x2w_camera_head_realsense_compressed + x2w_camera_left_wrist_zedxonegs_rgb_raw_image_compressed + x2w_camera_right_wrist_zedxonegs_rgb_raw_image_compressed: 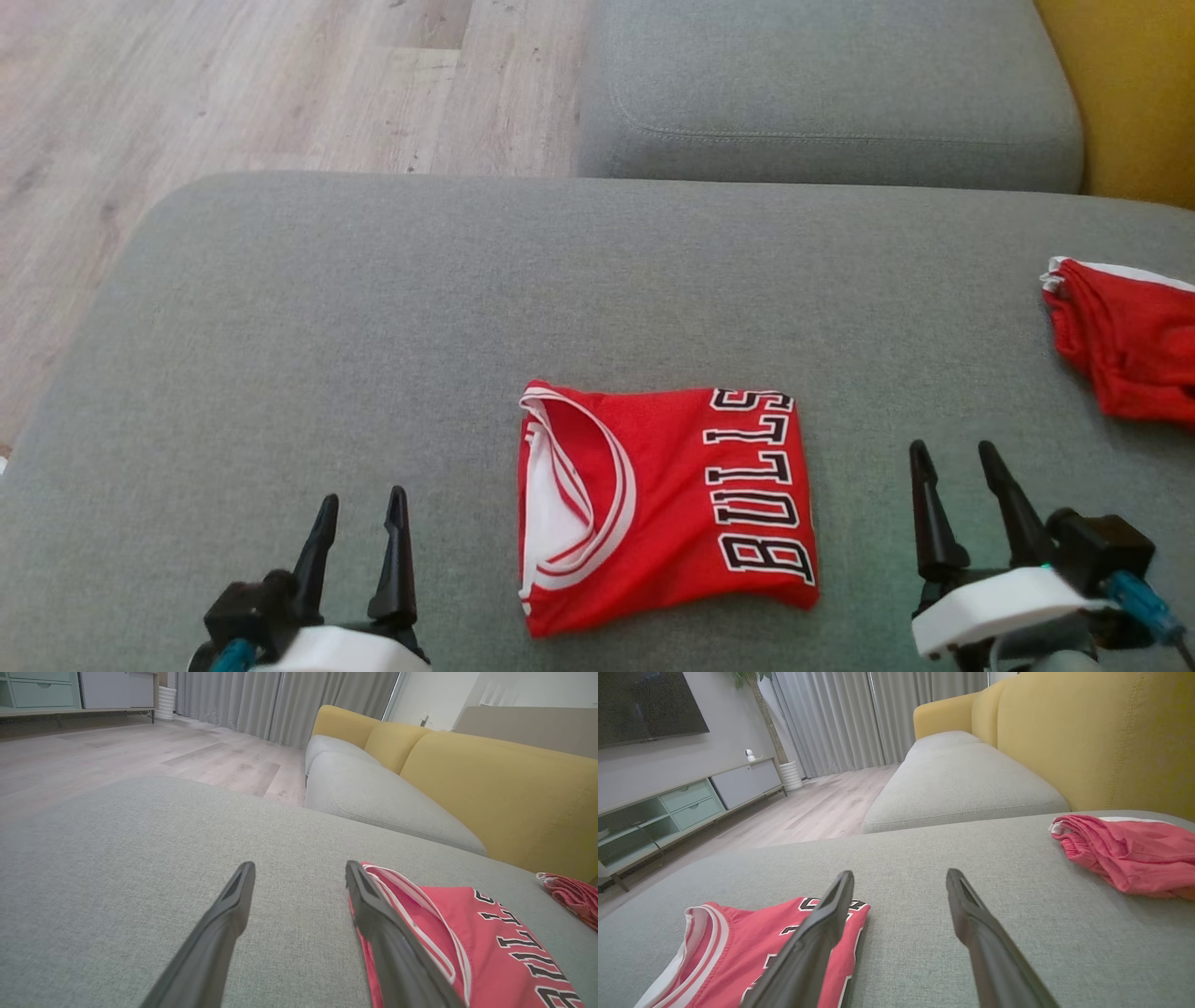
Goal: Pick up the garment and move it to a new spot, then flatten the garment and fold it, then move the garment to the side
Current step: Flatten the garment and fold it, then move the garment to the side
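Where the wooden floor (233, 84) ends at the left, a wide grey sofa seat (327, 308) begins, and everything lies on it. Near its front edge, the left end effector (364, 497) points away from the robot with its two dark fingers spread and nothing between them. Just to its right lies the folded red jersey (667, 504), flat and nearly square, slightly longer from left to right. Its white-trimmed neck opening faces left, and the BULLS lettering runs from near to far along its right edge. Further right, apart from the cloth, the right end effector (954, 448) is also spread and empty. A second red garment (1125, 341) lies bunched at the seat's far right. Beyond it are another grey cushion (822, 93) and a yellow backrest (1130, 93). The right wrist view shows grey curtains (840, 718), a low cabinet (691, 802) and a dark television (644, 704).
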{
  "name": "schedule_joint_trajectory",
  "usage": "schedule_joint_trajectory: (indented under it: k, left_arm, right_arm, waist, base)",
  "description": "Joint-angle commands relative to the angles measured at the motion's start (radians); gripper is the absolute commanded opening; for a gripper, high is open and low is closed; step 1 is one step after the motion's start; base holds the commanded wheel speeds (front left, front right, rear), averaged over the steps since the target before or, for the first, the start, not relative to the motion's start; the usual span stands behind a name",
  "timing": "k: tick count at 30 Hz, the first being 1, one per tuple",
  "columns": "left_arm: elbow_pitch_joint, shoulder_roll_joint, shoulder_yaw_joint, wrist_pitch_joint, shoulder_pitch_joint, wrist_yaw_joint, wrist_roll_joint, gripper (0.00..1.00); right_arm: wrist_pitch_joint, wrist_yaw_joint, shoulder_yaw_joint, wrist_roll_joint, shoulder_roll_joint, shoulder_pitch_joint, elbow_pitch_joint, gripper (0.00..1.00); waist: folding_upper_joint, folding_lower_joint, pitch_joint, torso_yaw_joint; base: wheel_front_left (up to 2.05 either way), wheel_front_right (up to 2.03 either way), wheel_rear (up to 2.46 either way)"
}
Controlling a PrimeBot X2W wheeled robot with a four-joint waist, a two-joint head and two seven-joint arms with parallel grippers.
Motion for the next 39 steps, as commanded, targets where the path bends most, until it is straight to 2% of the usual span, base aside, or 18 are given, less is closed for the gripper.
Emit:
schedule_joint_trajectory:
  k: [1, 5, 10, 17, 24, 29, 30, 31, 34, 35, 39]
  left_arm:
    - [-0.023, 0.007, 0.029, -0.01, -0.047, 0.0, 0.008, 1.0]
    - [-0.028, 0.007, 0.022, -0.007, -0.053, -0.001, 0.01, 1.0]
    - [-0.035, 0.007, 0.015, -0.005, -0.059, -0.001, 0.015, 1.0]
    - [-0.035, 0.001, 0.013, -0.006, -0.059, 0.002, 0.015, 1.0]
    - [-0.033, -0.003, 0.018, -0.008, -0.057, 0.002, 0.015, 1.0]
    - [-0.035, -0.005, 0.03, -0.01, -0.054, 0.001, 0.016, 1.0]
    - [-0.035, -0.005, 0.032, -0.01, -0.054, 0.001, 0.017, 1.0]
    - [-0.035, -0.005, 0.034, -0.01, -0.053, 0.002, 0.017, 1.0]
    - [-0.037, -0.008, 0.038, -0.011, -0.055, 0.001, 0.019, 1.0]
    - [-0.038, -0.009, 0.038, -0.011, -0.056, 0.0, 0.021, 1.0]
    - [-0.041, -0.014, 0.038, -0.011, -0.06, -0.004, 0.024, 1.0]
  right_arm:
    - [0.006, 0.007, 0.029, -0.008, -0.005, -0.026, -0.03, 1.0]
    - [0.06, 0.007, 0.031, -0.025, -0.005, -0.053, -0.032, 1.0]
    - [0.202, 0.007, 0.026, -0.033, -0.005, -0.112, -0.025, 1.0]
    - [0.36, 0.007, 0.0, -0.039, -0.005, -0.191, 0.067, 1.0]
    - [0.421, 0.007, -0.018, -0.022, -0.005, -0.2, 0.193, 1.0]
    - [0.433, 0.007, 0.009, 0.02, -0.005, -0.205, 0.256, 1.0]
    - [0.438, 0.007, 0.017, 0.026, -0.005, -0.207, 0.266, 0.9]
    - [0.441, 0.007, 0.025, 0.032, -0.005, -0.211, 0.275, 0.53]
    - [0.444, 0.007, 0.047, 0.038, -0.005, -0.226, 0.298, 0.22]
    - [0.439, 0.007, 0.052, 0.042, -0.005, -0.233, 0.303, 0.0]
    - [0.397, 0.007, 0.053, 0.035, -0.005, -0.275, 0.31, 0.0]
  waist:
    - [0.0, 0.0, 0.001, 0.004]
    - [0.0, 0.0, 0.006, 0.022]
    - [0.0, 0.0, 0.015, 0.061]
    - [0.0, 0.0, 0.038, 0.138]
    - [0.0, 0.0, 0.061, 0.2]
    - [0.0, 0.0, 0.078, 0.214]
    - [0.0, 0.0, 0.079, 0.214]
    - [0.0, 0.0, 0.081, 0.212]
    - [0.0, 0.0, 0.086, 0.199]
    - [0.0, 0.0, 0.089, 0.191]
    - [0.0, 0.0, 0.101, 0.148]
  base:
    - [0.0, 0.0, 0.0]
    - [0.0, 0.0, 0.0]
    - [0.0, 0.0, 0.0]
    - [0.0, 0.0, 0.0]
    - [0.0, 0.0, 0.0]
    - [0.0, 0.0, 0.0]
    - [0.0, 0.0, 0.0]
    - [0.0, 0.0, 0.0]
    - [0.0, 0.0, 0.0]
    - [0.0, 0.0, 0.0]
    - [0.0, 0.0, 0.0]
